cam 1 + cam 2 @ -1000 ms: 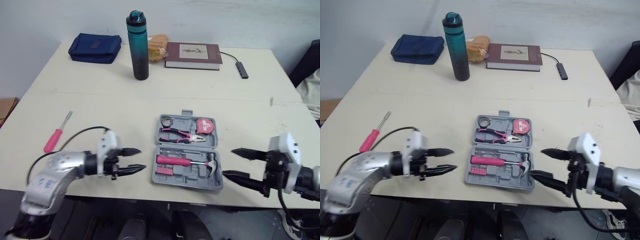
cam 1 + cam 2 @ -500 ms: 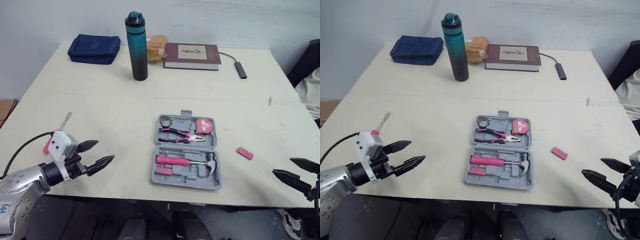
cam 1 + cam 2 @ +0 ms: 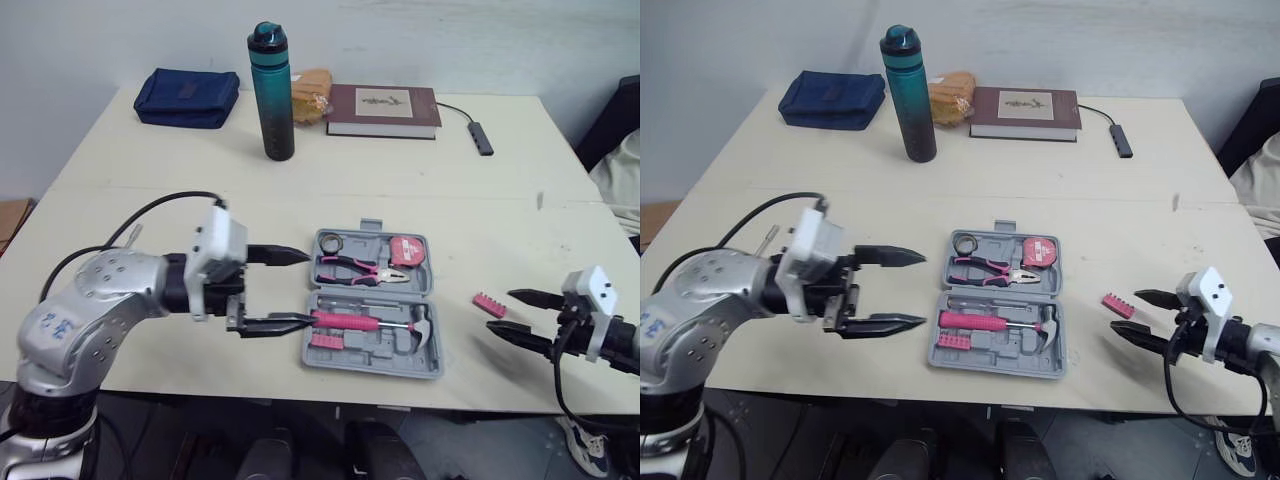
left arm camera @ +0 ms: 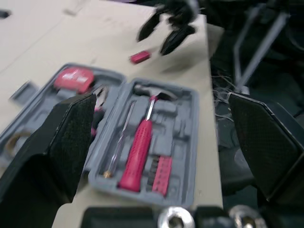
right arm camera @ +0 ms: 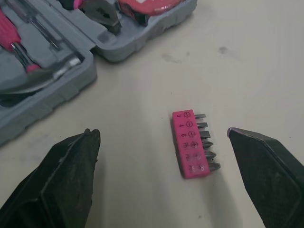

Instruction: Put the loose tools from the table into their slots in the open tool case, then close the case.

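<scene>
The grey plastic tool case (image 3: 432, 300) lies open near the front edge of the cream worktop (image 3: 200, 190). Its far half holds pink-handled pliers (image 3: 360, 268) and a pink tape measure (image 3: 407, 250). Its near half holds a hammer with a pink handle (image 3: 362, 322).

Half a second earlier the left tool (image 3: 308, 288) was near the worktop's left edge. It has since crossed to the case's left side. Its two black fingers are now spread wider and grasp nothing. One tip is level with the far half of the case and the other is level with the butt of the hammer handle.

The right tool (image 3: 499, 311) was off the near right corner and has moved in over the worktop. It is also released. Its fingers flank the pink strip of screwdriver bits (image 5: 191, 149) without touching it. That strip has not shifted and lies flat on the worktop just right of the case.

A thin metal shaft beside the left arm appears to belong to the red-handled screwdriver (image 3: 767, 240), whose handle is hidden.

A teal drinking bottle (image 3: 272, 90), a navy fabric pouch (image 3: 190, 96) and a brown hardback book (image 3: 385, 110) stand along the far edge as before.
</scene>
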Robot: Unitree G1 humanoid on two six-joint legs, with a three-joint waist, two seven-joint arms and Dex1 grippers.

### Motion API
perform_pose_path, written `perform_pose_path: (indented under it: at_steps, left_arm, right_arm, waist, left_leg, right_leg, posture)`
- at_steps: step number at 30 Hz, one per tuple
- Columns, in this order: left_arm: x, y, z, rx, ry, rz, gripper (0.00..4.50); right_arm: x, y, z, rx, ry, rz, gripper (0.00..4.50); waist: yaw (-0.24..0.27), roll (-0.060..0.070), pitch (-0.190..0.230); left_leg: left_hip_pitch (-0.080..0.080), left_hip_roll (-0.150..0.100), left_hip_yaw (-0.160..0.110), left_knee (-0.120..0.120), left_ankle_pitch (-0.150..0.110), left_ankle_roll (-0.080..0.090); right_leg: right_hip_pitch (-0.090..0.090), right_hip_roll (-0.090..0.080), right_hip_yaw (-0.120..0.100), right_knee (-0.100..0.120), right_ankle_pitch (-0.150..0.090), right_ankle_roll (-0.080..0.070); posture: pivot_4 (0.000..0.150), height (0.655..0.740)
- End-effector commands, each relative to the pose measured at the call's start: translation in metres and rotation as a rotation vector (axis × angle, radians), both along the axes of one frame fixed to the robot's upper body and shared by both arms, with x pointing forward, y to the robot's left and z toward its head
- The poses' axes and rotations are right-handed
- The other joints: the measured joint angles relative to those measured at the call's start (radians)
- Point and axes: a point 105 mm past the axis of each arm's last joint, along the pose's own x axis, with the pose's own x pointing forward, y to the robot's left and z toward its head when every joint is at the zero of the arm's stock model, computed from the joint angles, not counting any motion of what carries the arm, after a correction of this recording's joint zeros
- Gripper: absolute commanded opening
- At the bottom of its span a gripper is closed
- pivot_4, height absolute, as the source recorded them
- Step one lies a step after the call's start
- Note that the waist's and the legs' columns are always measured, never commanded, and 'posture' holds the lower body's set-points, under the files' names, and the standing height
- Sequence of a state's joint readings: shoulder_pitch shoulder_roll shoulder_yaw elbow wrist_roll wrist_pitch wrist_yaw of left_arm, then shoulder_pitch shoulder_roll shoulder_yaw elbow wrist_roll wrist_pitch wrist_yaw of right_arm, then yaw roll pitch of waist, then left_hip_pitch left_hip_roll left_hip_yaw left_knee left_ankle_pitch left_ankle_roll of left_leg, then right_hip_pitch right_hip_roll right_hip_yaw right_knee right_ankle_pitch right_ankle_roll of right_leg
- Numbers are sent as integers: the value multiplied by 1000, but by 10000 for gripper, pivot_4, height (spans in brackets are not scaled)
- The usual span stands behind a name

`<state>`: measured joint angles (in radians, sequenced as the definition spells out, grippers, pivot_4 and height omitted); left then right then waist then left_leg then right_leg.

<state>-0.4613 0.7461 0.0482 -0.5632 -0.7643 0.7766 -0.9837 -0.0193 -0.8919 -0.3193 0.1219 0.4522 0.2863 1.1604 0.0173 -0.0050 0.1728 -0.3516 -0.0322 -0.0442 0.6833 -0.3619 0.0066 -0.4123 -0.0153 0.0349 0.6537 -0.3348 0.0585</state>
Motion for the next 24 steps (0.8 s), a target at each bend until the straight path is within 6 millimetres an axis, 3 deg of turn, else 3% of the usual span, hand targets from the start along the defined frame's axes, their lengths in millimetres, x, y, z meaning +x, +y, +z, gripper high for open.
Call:
perform_pose_path:
  at_steps: [1,8,15,18,24]
  left_arm:
    - [-4,-9,7,-22,-1,-82,44515]
    - [4,-19,17,-69,-75,-97,44515]
    - [1,-19,15,-61,-69,-135,44515]
    - [-5,-19,17,-68,-46,-176,45000]
    - [-15,-18,20,-65,-7,-241,45000]
  right_arm:
    - [5,3,-4,-11,-21,12,45000]
    - [10,1,-20,-15,14,-26,45000]
    - [14,1,-28,-24,39,-20,45000]
    - [15,0,-30,-31,38,-34,35714]
    - [14,-3,-25,-40,23,-41,7361]
  waist:
    - [0,0,0]
    - [-3,0,0]
    - [-5,0,0]
    - [-5,0,0]
    - [-5,0,0]
  left_leg:
    - [0,0,0,0,0,0]
    - [0,0,0,1,1,-1]
    - [0,0,0,1,1,-1]
    - [0,0,0,1,1,-1]
    - [0,0,0,1,1,-1]
  right_leg:
    - [0,0,0,0,0,0]
    - [0,1,1,1,0,0]
    - [-1,1,1,2,0,0]
    - [-1,1,1,2,0,0]
    - [0,1,0,2,0,0]
  posture:
    - [1500,7400]
    - [1500,7400]
    - [1500,7400]
    - [1500,7400]
    - [1500,7400]
